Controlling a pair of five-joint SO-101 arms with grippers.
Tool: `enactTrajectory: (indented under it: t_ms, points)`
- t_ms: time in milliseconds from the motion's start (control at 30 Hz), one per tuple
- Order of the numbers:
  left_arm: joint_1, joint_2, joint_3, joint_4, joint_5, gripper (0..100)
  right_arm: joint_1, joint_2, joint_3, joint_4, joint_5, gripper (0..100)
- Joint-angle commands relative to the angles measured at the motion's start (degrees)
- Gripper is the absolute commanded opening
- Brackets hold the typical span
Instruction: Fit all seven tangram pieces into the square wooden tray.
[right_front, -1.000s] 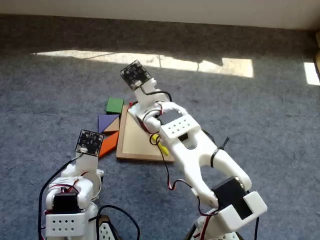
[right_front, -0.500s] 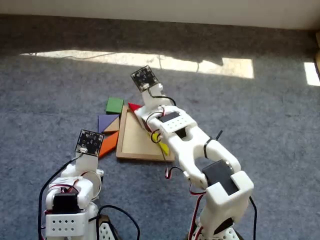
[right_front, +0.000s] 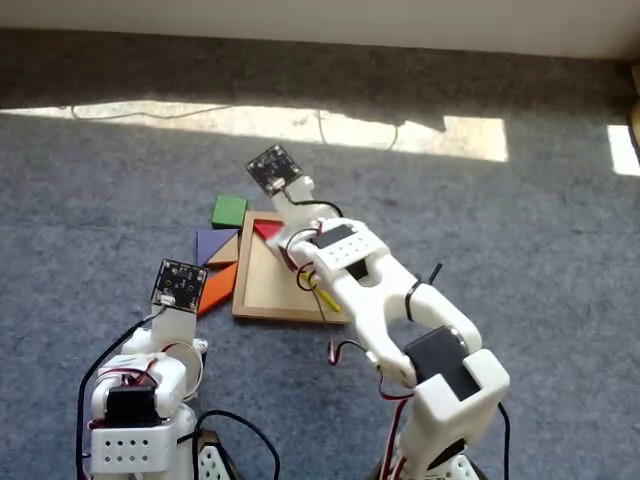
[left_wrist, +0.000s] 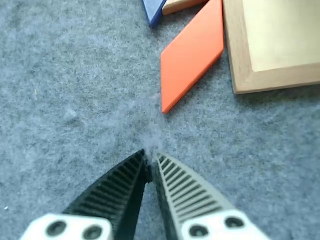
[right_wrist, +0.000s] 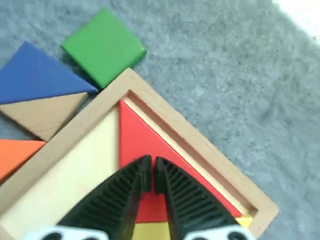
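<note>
The square wooden tray (right_front: 262, 290) lies on the carpet, its rim (right_wrist: 165, 112) close in the right wrist view. A red triangle (right_wrist: 142, 142) sits in the tray's far corner (right_front: 267, 230), with a yellow piece (right_wrist: 150, 232) beside it. My right gripper (right_wrist: 149, 167) is shut, its tips down on the red triangle. Left of the tray lie a green square (right_front: 229, 211), a blue triangle (right_front: 210, 243), a natural wood triangle (right_front: 226, 253) and an orange parallelogram (left_wrist: 192, 55). My left gripper (left_wrist: 150, 157) is shut and holds nothing, low over the carpet just short of the orange piece.
The right arm (right_front: 365, 280) stretches across the tray's right half and covers it. The left arm's base (right_front: 135, 410) stands at the near left. Grey carpet (right_front: 500, 250) spreads open to the right and behind the tray. A tray corner (left_wrist: 250, 80) lies beside the orange piece.
The right arm's wrist swung right, then back toward the tray. The red triangle went from the tray's far edge into its far corner. The left arm has kept still.
</note>
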Motion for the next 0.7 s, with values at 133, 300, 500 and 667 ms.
enactTrajectory:
  t_ms: [133, 300, 500, 667]
  points:
    - [-0.31, -1.98, 1.10, 0.18, -0.35, 1, 0.66, -16.40, -0.13, 6.29, 1.76, 2.6]
    - [-0.31, -1.98, 1.10, 0.18, -0.35, 1, 2.68, -26.24, -0.13, 20.35, 1.76, 2.6]
    - [-0.31, -1.98, 1.10, 0.18, -0.35, 1, 8.57, -30.29, -0.22, 34.15, 1.93, 3.3]
    - [-0.31, -1.98, 1.10, 0.18, -0.35, 1, 11.65, -27.74, 0.57, 37.67, 2.02, 15.9]
